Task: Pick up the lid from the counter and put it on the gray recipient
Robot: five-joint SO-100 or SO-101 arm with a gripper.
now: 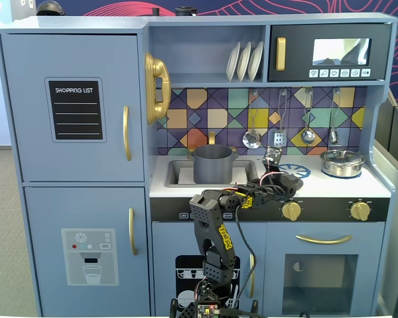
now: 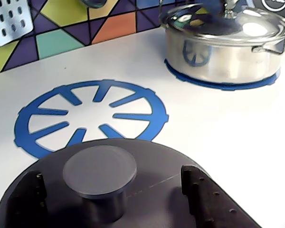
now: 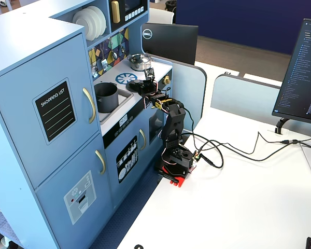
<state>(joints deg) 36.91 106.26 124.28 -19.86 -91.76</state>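
The flat round matte dark-gray lid (image 2: 118,199) is straddled at its knob by open jaws, low in the wrist view; lifting and placing on the matte dark-gray cylindrical pot (image 1: 213,163) remain.

The white counter (image 1: 375,185) of the toy kitchen runs across the middle of a fixed view, from the sink recess at centre left to the right edge of the unit. The gray recipient (image 1: 213,163) stands in that recess, upright, at centre frame. A blue burner circle (image 2: 91,114) is printed on the counter, at left of centre in the wrist view. The dark-gray lid (image 2: 133,190) lies flat on the counter at the bottom of the wrist view, its rim overlapping the near edge of that circle. The shiny silver pot (image 2: 225,45), lidded, sits on a second blue ring at upper right, well apart from the lid.
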